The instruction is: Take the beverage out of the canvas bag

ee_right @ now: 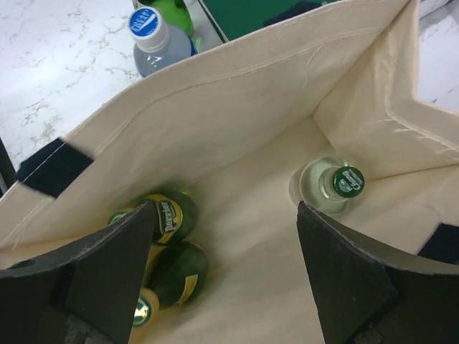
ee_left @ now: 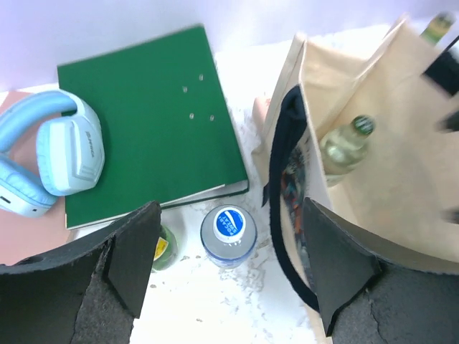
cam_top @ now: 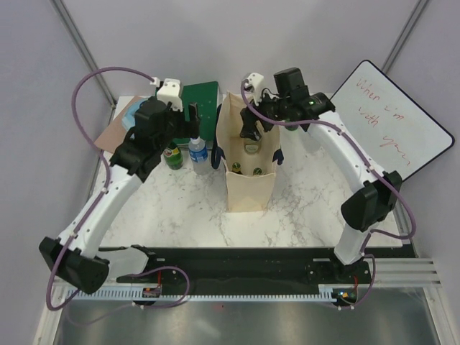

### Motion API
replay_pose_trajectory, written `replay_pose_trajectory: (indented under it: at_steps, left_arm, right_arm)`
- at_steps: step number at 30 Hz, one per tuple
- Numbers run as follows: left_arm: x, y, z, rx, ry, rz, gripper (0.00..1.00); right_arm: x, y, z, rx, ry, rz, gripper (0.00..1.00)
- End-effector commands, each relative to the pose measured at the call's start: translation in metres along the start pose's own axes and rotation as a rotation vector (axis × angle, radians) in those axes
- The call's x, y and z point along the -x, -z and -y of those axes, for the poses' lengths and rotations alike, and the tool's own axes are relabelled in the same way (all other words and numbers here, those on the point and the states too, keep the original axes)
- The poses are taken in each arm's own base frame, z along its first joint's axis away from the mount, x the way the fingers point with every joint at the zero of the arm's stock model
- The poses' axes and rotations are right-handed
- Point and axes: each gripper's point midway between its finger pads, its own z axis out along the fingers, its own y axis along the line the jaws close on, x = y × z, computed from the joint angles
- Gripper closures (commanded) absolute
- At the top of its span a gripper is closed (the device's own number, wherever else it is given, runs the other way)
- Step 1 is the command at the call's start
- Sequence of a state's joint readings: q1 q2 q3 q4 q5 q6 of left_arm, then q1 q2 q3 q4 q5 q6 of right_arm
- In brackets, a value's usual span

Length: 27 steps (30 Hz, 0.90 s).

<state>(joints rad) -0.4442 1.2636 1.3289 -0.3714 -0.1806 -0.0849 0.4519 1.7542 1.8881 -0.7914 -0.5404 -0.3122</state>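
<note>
The cream canvas bag (cam_top: pixel 248 183) with navy handles stands open mid-table. Inside it lie two green Perrier bottles (ee_right: pixel 171 215) (ee_right: pixel 178 271), and a clear bottle with a green cap (ee_right: pixel 333 185) stands apart from them in the corner. My right gripper (ee_right: pixel 226 209) hangs open over the bag's mouth, holding nothing. My left gripper (ee_left: pixel 229 208) is open just left of the bag, above a clear blue-capped bottle (ee_left: pixel 228 231) standing on the table. A green bottle (ee_left: pixel 165 247) stands beside that one, partly hidden by my left finger.
A green book (ee_left: pixel 147 118) lies behind the two table bottles, with light blue headphones (ee_left: pixel 54 150) on a pinkish board to its left. A whiteboard (cam_top: pixel 392 118) with red writing leans at the back right.
</note>
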Motion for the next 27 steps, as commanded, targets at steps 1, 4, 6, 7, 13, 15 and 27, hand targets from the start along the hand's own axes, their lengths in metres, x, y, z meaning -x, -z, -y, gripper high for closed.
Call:
replay_pose_trajectory:
  at_steps: [1, 4, 6, 7, 13, 15, 27]
  left_arm:
    - [0.011, 0.039, -0.002, -0.015, 0.098, 0.057, 0.13]
    - [0.001, 0.056, 0.004, -0.066, 0.135, 0.058, 0.13]
    - [-0.007, 0.065, 0.004, -0.071, 0.167, 0.058, 0.13]
    - [-0.01, 0.067, 0.003, -0.069, 0.176, 0.055, 0.13]
    - [-0.023, 0.077, 0.002, -0.066, 0.225, 0.055, 0.13]
    - [-0.024, 0.077, 0.002, -0.065, 0.225, 0.05, 0.13]
    - [-0.026, 0.072, 0.003, -0.065, 0.221, 0.036, 0.13]
  right_arm:
    - [0.004, -0.021, 0.027, -0.135, -0.086, -0.036, 0.12]
    - [-0.003, -0.038, 0.039, -0.172, -0.149, -0.066, 0.12]
    - [-0.007, -0.044, 0.046, -0.214, -0.185, -0.08, 0.13]
    - [-0.01, -0.051, 0.051, -0.225, -0.203, -0.09, 0.12]
    - [-0.028, -0.065, 0.075, -0.357, -0.281, -0.124, 0.12]
    - [-0.031, -0.063, 0.086, -0.424, -0.282, -0.131, 0.12]
    - [-0.052, -0.089, 0.104, -0.475, -0.271, -0.179, 0.26]
